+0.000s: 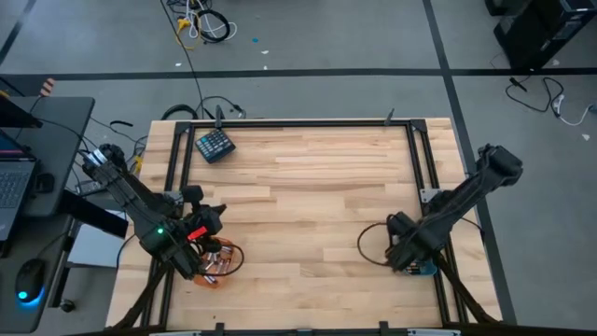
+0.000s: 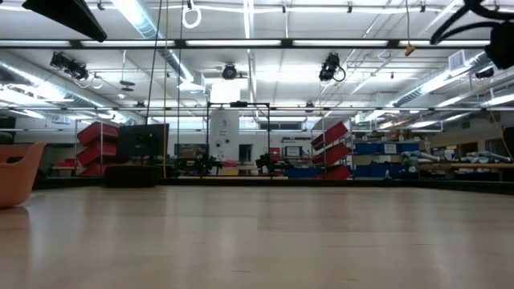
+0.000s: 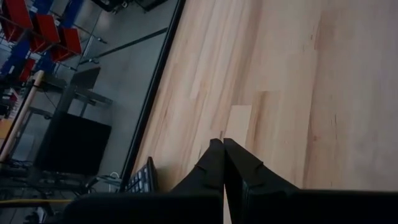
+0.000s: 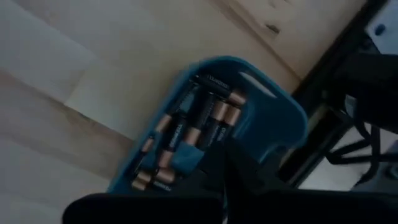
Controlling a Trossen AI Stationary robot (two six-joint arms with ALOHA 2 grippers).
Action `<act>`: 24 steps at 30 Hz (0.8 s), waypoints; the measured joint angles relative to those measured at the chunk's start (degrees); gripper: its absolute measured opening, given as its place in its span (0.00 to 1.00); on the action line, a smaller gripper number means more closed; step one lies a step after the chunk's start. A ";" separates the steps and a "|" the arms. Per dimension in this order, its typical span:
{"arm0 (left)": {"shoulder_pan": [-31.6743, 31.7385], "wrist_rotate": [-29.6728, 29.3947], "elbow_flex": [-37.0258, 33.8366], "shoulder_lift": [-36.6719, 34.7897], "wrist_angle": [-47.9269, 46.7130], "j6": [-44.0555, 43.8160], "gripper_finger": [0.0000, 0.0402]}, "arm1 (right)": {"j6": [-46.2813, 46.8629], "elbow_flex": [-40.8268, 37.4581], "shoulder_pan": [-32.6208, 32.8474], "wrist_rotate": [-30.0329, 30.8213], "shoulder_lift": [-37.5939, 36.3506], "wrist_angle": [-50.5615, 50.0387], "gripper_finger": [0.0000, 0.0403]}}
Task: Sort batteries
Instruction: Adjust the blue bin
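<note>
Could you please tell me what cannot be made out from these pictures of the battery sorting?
- Orange tray, high view: the left arm covers most of it, and its contents are too small to tell.
- Blue plastic tray, right wrist view: the dark and copper batteries are blurred, and the right gripper hides some, so no count.
- Low view: neither tray's contents show.

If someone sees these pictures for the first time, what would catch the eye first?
Probably the blue tray packed with batteries, right under the right gripper near the table's front right corner. Next, the left gripper, fingers shut, above the orange tray at the front left. A dark keypad lies alone near the back left of the wooden table.
</note>
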 joint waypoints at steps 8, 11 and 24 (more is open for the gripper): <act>0.00 -0.07 -0.02 0.00 0.17 -0.02 0.00 | -3.83 -0.02 -0.02 1.09 6.87 5.74 0.00; 0.00 -0.07 -0.02 0.00 0.22 -0.04 0.00 | -4.54 -0.02 -0.17 2.53 7.57 7.62 0.00; 0.00 0.04 -0.04 0.02 0.26 -0.28 0.00 | -9.94 -0.02 -3.89 6.51 7.64 13.35 0.00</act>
